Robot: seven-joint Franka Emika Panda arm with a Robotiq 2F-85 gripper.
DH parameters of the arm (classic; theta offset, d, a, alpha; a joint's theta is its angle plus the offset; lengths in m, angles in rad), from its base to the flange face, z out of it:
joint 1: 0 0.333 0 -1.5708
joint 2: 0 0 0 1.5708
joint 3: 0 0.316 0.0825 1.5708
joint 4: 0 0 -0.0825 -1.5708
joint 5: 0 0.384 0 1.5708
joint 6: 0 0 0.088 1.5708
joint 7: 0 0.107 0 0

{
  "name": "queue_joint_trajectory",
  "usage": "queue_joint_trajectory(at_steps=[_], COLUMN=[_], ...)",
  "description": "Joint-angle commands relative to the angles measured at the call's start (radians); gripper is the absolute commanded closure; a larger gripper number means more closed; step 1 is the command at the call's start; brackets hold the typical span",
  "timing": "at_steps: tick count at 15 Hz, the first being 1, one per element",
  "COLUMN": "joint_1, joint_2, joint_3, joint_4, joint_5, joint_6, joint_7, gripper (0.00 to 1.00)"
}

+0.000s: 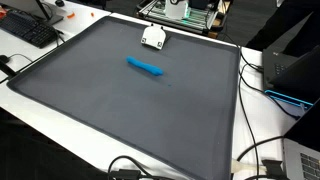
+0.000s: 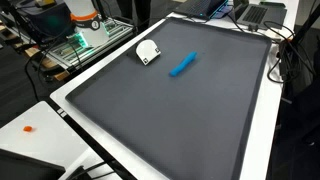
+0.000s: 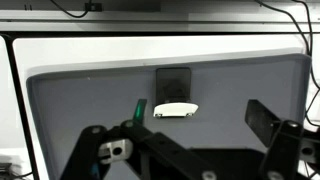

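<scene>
Out ahead of the wrist camera, on the dark grey mat [image 3: 80, 100] that covers the counter [image 2: 262, 115], lie the two things closest to me: a blue stick [image 3: 140, 108] and a small white piece [image 3: 175, 110]. I have the end effector [image 3: 180, 140] hanging well back from both, and its two fingers rise from the bottom of the wrist view spread wide apart with nothing between them and nothing touched. Neither exterior view shows the end effector at all, so I judge the white piece's line-up from the wrist alone. There the white piece sits almost on the centre line between the fingers, standing up with its thin edge towards me. The stick can't be made out in that view, and the two are near each other but apart. The stick lies roughly parallel to the mat's edge nearest me in the exterior views, so I take its long axis to run roughly along the line that joins the fingertips. In an exterior view the stick [image 1: 146, 68] lies alone toward the middle of the mat, slanting gently across it. The white piece [image 1: 153, 37] rests close to the mat's edge. A keyboard [image 1: 30, 30] sits off the mat, well away from both.
</scene>
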Motion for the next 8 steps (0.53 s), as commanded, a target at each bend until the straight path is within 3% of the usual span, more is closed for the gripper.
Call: queue_joint_trajectory(at_steps=[1, 4, 8], joint_1=[-0.007, -0.007, -0.012], joint_2=[0.001, 0.001, 0.078], joint_3=[0.005, 0.005, 0.036], joint_4=[0.002, 0.002, -0.039], joint_5=[0.003, 0.003, 0.115], joint_6=[-0.002, -0.002, 0.1], joint_7=[-0.005, -0.005, 0.115], gripper=[0.0, 0.0, 0.0])
